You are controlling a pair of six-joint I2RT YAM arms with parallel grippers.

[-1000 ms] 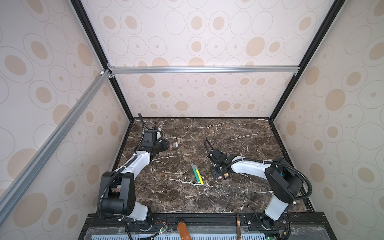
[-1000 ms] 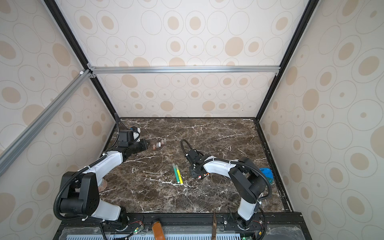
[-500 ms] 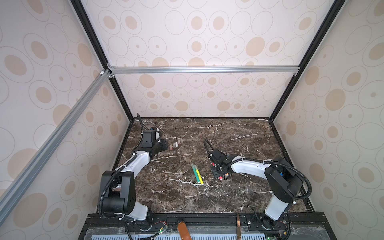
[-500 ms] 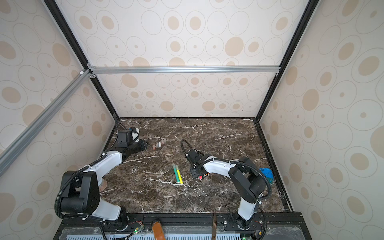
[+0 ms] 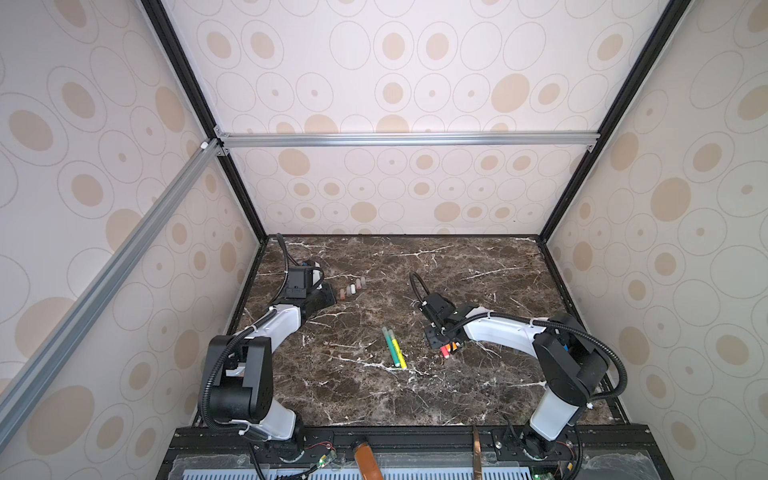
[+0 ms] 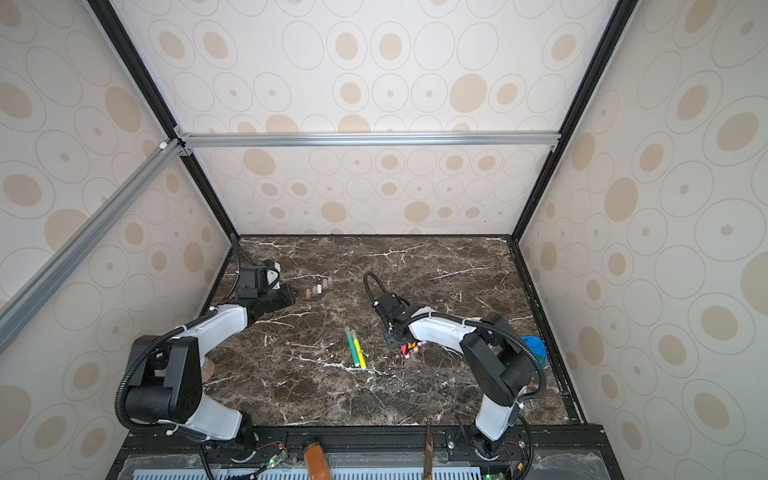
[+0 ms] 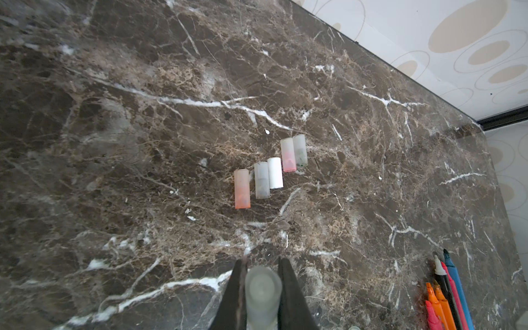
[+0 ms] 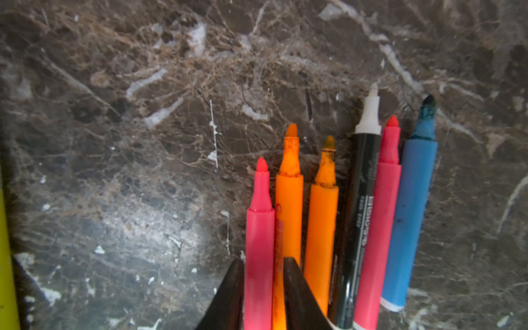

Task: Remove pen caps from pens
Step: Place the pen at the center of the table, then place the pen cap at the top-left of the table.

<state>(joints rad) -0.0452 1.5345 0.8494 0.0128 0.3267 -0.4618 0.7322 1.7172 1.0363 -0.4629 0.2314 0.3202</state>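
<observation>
The left fingers [image 7: 235, 291] are clenching a frosted cap [image 7: 263, 291] at the far left of the desk [image 5: 457, 374], just beside the near-left end of the row of caps [image 7: 275, 173], where five are lying side by side. How high the frosted cap is hanging above the marble cannot be told. Toward the right, the right fingers [image 8: 297, 291] are straddling a pink pen [image 8: 258, 228], the outermost of the uncapped pens [image 8: 357, 214] that are lying in a tight bunch. These fingers are looking slack rather than pinching, since a sliver of the neighbouring orange pen [image 8: 288, 200] is showing between the pink barrel and one finger. Both arms therefore seem to be setting down the two halves of one marker. To do this well, the left arm is best bringing the cap down until it is resting on the desk, parallel to the row and a little apart from the orange-tinted end cap, and only then parting. A round cap let go in the air is likely to roll and scatter its neighbours. The right arm is best spreading wider and rising straight up, so that neither finger is dragging the pink pen or nudging the orange one beside it. In the middle of the desk a green pen [image 5: 390, 344] and a yellow pen [image 5: 398, 353] are lying touching; their pale far ends suggest they are wearing caps, which would make them the work that is left.
</observation>
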